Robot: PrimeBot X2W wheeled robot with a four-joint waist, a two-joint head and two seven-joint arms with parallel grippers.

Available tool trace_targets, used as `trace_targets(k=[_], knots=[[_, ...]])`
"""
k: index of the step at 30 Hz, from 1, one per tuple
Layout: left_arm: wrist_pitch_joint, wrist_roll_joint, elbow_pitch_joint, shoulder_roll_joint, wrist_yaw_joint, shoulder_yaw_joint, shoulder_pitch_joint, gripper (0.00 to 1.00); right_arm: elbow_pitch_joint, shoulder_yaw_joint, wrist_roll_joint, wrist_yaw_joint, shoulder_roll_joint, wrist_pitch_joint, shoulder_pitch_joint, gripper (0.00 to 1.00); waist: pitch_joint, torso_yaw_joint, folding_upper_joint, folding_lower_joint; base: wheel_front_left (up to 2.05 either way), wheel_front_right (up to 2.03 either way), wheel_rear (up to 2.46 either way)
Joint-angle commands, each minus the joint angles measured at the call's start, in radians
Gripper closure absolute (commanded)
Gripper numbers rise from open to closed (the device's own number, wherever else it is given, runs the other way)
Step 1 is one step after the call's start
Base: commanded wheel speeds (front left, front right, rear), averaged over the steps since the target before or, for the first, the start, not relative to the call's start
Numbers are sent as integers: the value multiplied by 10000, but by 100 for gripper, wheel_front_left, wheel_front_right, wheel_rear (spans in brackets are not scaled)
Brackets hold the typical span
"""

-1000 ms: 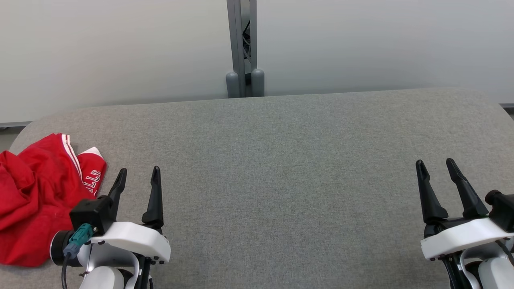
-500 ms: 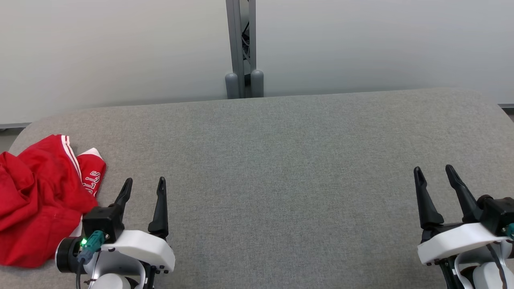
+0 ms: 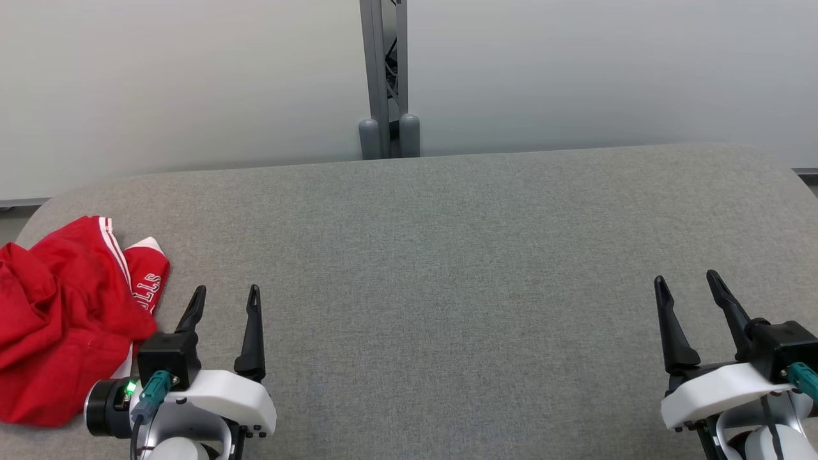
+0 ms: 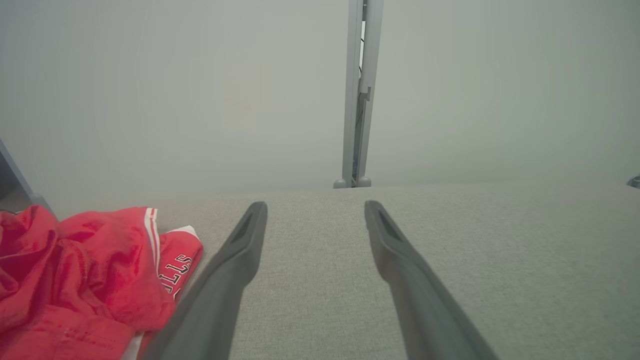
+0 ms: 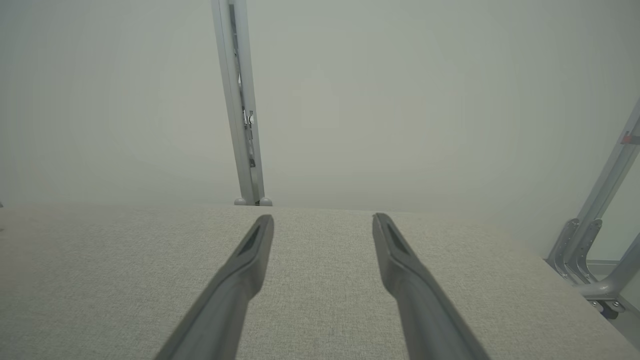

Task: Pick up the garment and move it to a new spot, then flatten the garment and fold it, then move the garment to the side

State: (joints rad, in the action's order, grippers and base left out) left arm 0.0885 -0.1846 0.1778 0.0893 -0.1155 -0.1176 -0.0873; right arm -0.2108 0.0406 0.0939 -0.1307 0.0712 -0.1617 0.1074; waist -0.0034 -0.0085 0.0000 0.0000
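Observation:
A crumpled red garment (image 3: 61, 319) with white stripes and white lettering lies at the left end of the grey table (image 3: 447, 255). In the left wrist view the garment (image 4: 75, 280) sits to the left of the fingers. My left gripper (image 3: 227, 295) stands open just right of the garment, not touching it, with nothing between its fingers. My right gripper (image 3: 687, 281) is open at the lower right, far from the garment, over bare table. The right wrist view shows its gripper (image 5: 322, 220) open above the grey cloth surface.
The table's rounded far edge runs along pale partition panels, joined by a grey metal post (image 3: 385, 76). A metal frame leg (image 5: 595, 240) stands off the table's right end. Grey table surface stretches between the two grippers.
Both grippers have drawn back toward the bottom of the head view, still open. The garment has kept its shape and place.

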Motion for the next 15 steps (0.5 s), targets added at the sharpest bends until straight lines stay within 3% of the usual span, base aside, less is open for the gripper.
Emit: trace_targets(k=[1,15], knots=[[3,123,34,66,6,1,-51,0,-33,70,-213,0,-25,-13,-70,0,2,10,0,0,0,0,0],[9,-108,109,118,-67,-17,-245,0,-62,56,-189,1,-7,-93,-55,0,30,305,0,0,0,0,0]])
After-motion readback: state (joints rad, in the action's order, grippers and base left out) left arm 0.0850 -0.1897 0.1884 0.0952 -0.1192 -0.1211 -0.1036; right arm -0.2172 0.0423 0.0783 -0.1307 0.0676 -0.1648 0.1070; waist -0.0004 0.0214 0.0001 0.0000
